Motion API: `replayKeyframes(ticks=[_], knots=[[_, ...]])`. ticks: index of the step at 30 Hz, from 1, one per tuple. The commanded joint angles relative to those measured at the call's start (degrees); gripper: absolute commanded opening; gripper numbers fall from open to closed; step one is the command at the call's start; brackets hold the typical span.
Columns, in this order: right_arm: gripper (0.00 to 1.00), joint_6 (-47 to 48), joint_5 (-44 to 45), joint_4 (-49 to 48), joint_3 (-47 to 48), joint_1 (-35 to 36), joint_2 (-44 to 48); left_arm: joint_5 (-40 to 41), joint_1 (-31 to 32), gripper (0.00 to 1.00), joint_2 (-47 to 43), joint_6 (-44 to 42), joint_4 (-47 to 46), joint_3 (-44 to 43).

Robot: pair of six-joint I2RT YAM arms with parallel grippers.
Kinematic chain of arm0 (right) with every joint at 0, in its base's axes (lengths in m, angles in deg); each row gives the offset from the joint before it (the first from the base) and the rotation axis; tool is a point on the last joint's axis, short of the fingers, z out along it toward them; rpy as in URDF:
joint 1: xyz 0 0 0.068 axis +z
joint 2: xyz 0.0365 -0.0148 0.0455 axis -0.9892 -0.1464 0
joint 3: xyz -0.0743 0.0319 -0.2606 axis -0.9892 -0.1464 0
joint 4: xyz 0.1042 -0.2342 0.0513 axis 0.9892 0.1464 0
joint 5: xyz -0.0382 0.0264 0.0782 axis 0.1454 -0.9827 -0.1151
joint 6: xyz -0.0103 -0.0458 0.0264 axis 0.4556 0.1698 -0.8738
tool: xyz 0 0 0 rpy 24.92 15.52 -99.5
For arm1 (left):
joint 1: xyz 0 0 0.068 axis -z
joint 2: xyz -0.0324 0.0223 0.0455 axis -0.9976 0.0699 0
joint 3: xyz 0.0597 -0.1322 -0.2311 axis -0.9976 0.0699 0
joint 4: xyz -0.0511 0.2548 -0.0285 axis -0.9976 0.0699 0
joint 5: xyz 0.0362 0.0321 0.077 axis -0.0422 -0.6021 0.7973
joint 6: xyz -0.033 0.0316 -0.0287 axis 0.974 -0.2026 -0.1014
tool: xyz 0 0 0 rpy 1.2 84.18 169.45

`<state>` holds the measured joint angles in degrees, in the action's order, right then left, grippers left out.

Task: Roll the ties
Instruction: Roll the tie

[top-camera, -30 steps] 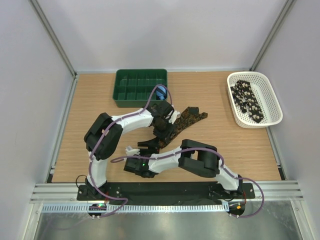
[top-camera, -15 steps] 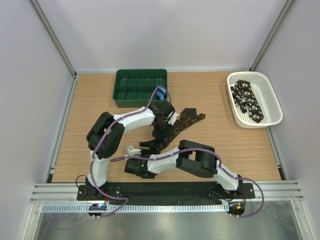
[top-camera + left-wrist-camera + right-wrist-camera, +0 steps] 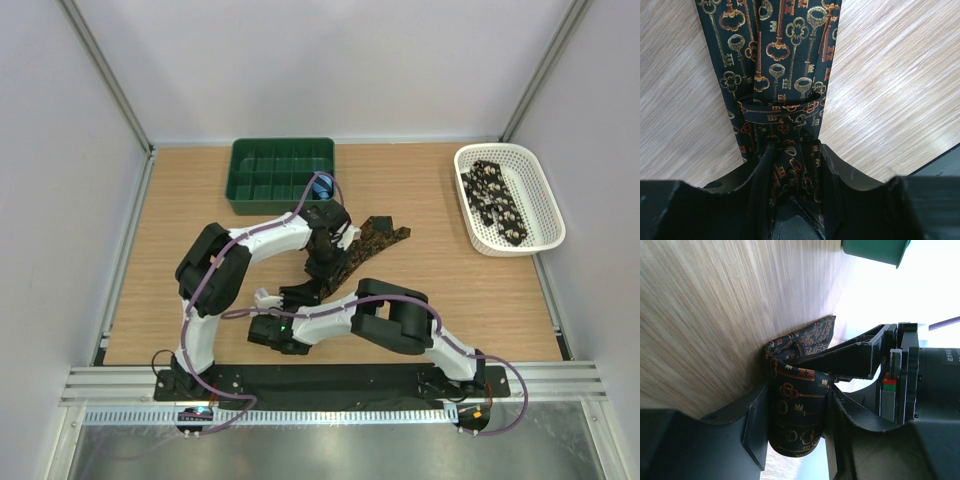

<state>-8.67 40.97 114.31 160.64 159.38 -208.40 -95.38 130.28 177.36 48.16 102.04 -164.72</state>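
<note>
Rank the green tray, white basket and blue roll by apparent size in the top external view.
1. Green tray and white basket: look about alike, so unranked.
2. Blue roll: clearly smallest.

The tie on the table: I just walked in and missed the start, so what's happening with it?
Both arms are working on one dark, key-patterned tie lying on the wooden table. The left gripper is clamped on its flat stretch, while the right gripper grips the rolled-up end nearer the arm bases. The rest lies unrolled. A second tie sits in the white basket at the right.
</note>
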Motion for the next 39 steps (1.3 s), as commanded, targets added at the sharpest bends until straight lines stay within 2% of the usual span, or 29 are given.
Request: replayKeyframes(ticks=[1, 7, 11, 17, 26, 39], knots=[[0.19, -3.91, -6.35, 3.02, 0.62, -1.86, -1.81, -1.65, 0.97, 0.31, 2.19, -1.29, 9.21, 1.39], [0.15, -4.7, -6.34, 4.69, 2.03, -1.86, -1.55, -0.86, 0.97, 0.38, 2.1, -1.91, 9.39, 0.52], [0.14, -5.93, -8.19, 5.57, 2.47, -1.69, -0.75, -0.59, 0.88, 0.47, 1.31, -2.08, 8.51, -0.45], [0.11, -7.25, -7.93, 7.24, 3.17, -0.54, -0.93, 1.16, 0.8, 0.52, 0.7, -3.4, 8.69, -3.96], [0.11, -10.23, -11.53, 8.56, 3.52, -0.37, 1.0, 4.41, -1.05, 0.57, -1.68, -2.96, 5.96, -4.85], [0.11, -10.85, -16.98, 7.85, 2.38, 0.42, 4.7, 11.89, -3.42, 0.59, -10.03, -1.64, -4.14, -3.44]])
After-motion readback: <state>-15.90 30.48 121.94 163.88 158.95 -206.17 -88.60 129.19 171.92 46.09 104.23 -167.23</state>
